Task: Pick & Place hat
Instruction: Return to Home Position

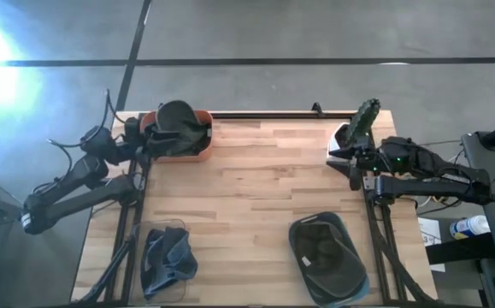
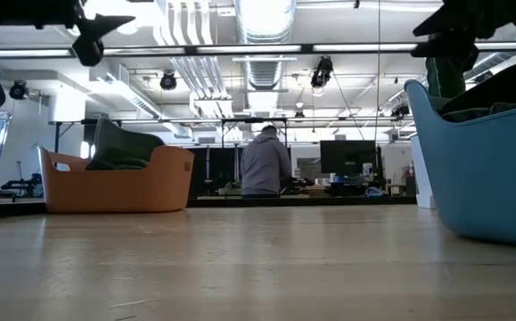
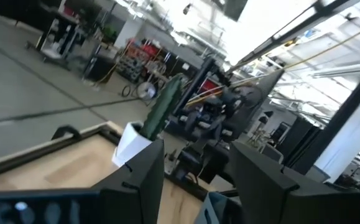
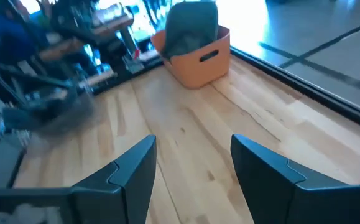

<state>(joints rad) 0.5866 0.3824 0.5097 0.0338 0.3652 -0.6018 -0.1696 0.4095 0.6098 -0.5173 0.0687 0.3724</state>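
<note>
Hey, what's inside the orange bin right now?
A dark green cap sits on top in the orange bin, poking above its rim. Anything underneath is covered, so I cannot tell.

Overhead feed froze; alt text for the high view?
Both arms sit at the table's sides: left gripper beside the orange bin with a green cap in it, right gripper beside a potted cactus. A dark cap fills the blue bin.

Bright ceiling lights (image 2: pixel 262 18) overhead, white glare on floor (image 1: pixel 298 30) at high view's left, blown-out wrist backgrounds
</note>
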